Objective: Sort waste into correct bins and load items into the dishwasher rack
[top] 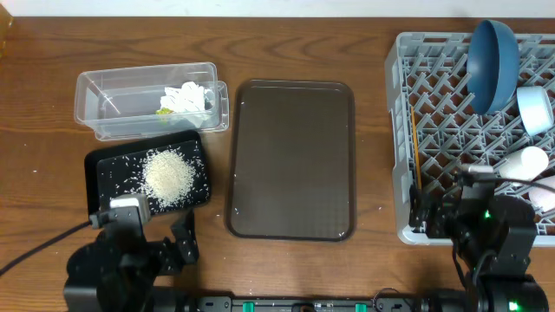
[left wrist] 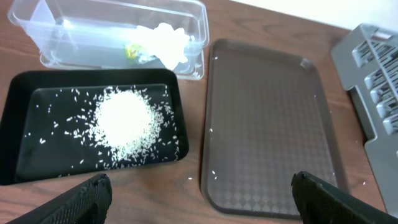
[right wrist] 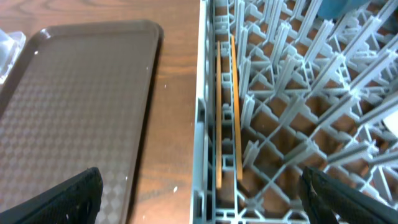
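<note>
The clear tub [top: 104, 108] holds white napkins [top: 187, 97] and a yellow-green wrapper [top: 163, 110]; they also show in the left wrist view [left wrist: 163, 41]. The black tray [top: 108, 165] holds a pile of rice [top: 169, 177]. The grey rack [top: 434, 104] holds the dark-blue bowl [top: 492, 54], the light-blue bowl [top: 536, 108], two white cups [top: 529, 161] and the chopsticks [right wrist: 235, 106] along its left wall. My left gripper [left wrist: 199, 202] is open and empty near the table's front edge. My right gripper [right wrist: 202, 199] is open and empty over the rack's front left corner.
A large brown serving tray [top: 291, 156] lies between the bins and the rack, with a few stray rice grains [left wrist: 211, 130] on it. A few grains also lie on the wood near the black tray.
</note>
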Controlling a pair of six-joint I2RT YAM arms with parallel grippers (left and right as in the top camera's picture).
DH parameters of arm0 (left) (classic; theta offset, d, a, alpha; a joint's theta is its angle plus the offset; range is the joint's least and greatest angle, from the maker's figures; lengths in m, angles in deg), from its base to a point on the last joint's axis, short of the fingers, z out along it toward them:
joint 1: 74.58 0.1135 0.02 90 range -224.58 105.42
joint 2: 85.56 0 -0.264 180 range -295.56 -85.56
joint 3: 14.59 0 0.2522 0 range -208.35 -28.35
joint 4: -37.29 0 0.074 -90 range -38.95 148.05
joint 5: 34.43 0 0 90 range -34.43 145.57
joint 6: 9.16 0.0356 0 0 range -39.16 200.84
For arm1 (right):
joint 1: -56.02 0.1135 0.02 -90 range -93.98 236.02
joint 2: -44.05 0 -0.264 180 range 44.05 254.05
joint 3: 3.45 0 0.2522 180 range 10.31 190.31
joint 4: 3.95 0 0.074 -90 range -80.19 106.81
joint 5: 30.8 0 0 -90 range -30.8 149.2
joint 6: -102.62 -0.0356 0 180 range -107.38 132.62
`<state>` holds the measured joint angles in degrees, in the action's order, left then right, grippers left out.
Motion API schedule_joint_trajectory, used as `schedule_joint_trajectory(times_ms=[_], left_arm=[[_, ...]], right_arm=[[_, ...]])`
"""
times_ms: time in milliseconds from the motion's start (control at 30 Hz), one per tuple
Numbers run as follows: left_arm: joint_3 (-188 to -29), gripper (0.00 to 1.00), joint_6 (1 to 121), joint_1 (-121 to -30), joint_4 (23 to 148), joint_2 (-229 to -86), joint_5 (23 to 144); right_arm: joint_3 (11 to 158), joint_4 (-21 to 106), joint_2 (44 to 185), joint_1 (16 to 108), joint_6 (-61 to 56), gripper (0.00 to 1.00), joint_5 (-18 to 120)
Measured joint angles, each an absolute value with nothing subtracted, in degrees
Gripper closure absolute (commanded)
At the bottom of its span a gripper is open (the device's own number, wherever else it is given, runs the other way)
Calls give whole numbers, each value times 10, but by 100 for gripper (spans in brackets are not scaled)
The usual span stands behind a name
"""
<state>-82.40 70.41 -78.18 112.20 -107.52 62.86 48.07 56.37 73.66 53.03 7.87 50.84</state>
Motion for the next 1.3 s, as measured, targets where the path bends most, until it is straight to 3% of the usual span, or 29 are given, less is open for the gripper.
schedule_joint_trajectory(times_ms=[533,933,1167,1300], left_arm=[[-824,4,704,-782,1122,-1068,629],[-824,4,704,-782,1122,-1068,629],[-824,4,704,-782,1122,-1068,629],[-823,4,704,-782,1122,-1068,629]], right_arm=[[480,678,728,530,72,1,508],[479,680,721,535,72,1,508],[474,682,648,576,74,1,515],[433,608,584,579,77,1,520]])
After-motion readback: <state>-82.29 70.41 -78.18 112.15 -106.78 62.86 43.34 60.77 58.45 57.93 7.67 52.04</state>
